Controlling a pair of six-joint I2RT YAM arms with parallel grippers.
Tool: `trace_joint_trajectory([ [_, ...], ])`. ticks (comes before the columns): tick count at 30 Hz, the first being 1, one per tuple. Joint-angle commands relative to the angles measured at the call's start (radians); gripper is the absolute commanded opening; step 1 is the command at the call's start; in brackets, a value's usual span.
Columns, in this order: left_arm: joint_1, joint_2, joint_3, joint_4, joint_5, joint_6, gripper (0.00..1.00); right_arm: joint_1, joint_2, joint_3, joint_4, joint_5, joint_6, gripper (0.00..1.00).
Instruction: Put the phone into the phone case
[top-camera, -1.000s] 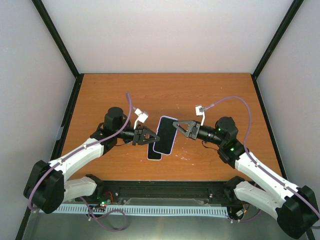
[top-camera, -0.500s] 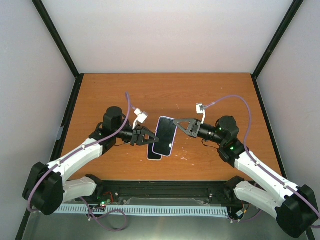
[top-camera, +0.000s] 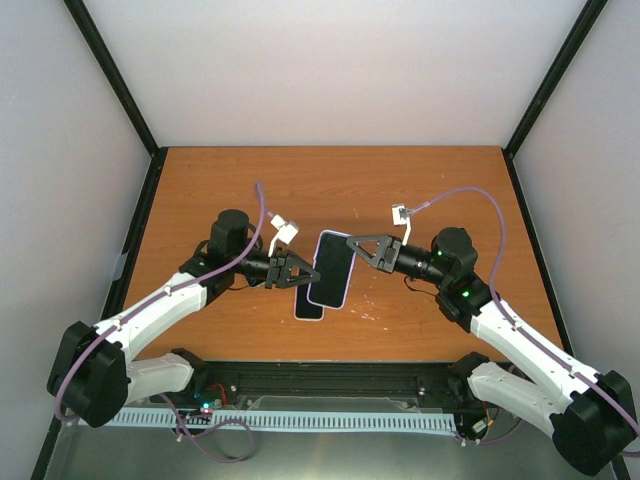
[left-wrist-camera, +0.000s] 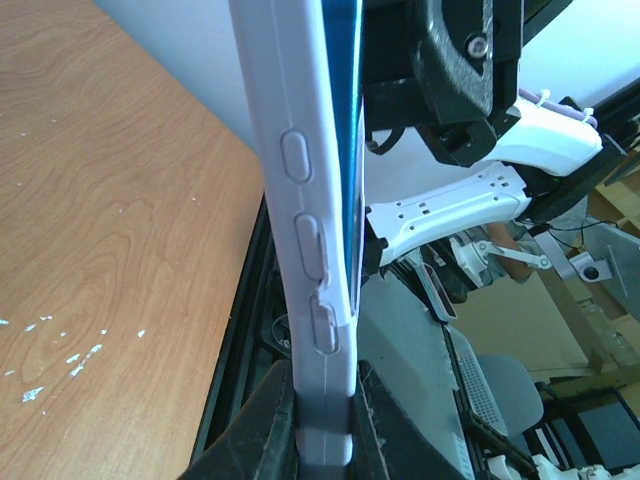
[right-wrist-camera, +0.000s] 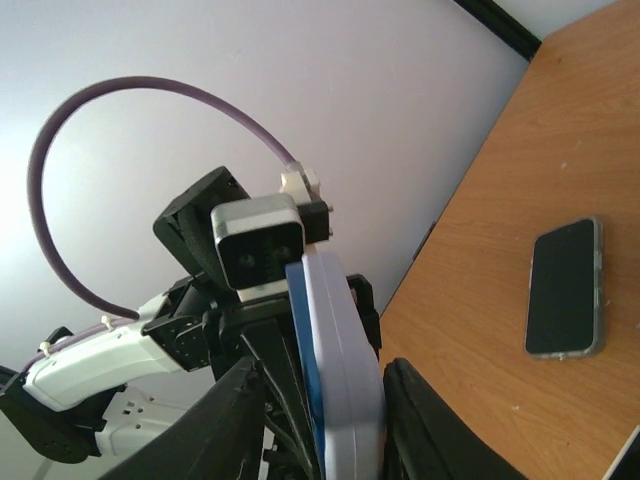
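Lilac case (top-camera: 330, 268), one; dark phones (right-wrist-camera: 565, 288), at least two.

Bright, even light; faint shadows on the table (top-camera: 420, 190); close-ups slightly soft.

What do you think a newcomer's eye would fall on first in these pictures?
First, the pale phone case, held up over the middle of the table where both arms meet. The left gripper pinches it from one side and the right gripper straddles the other. Next, a second phone, lying flat with a dark screen on the wood below, with nothing touching it.
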Motion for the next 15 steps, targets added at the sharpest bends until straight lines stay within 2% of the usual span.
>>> trace_joint_trajectory([
  [1, -0.003, 0.0, 0.026, 0.054, -0.032, -0.019, 0.01, 0.018, 0.017, -0.051, 0.105, -0.063, 0.07, 0.31],
  [5, -0.003, 0.003, 0.022, 0.091, -0.034, -0.051, 0.01, 0.018, 0.011, -0.047, 0.075, -0.051, 0.042, 0.23],
  [9, -0.003, 0.004, 0.028, 0.091, -0.039, -0.057, 0.04, 0.018, 0.011, -0.04, 0.076, -0.066, 0.02, 0.09],
  [12, -0.003, -0.012, 0.033, 0.073, -0.064, -0.057, 0.15, 0.018, 0.003, -0.039, 0.075, -0.083, -0.017, 0.03],
  [15, -0.003, -0.048, 0.03, 0.07, -0.094, -0.068, 0.33, 0.017, 0.0, -0.034, 0.052, -0.121, -0.054, 0.03],
])
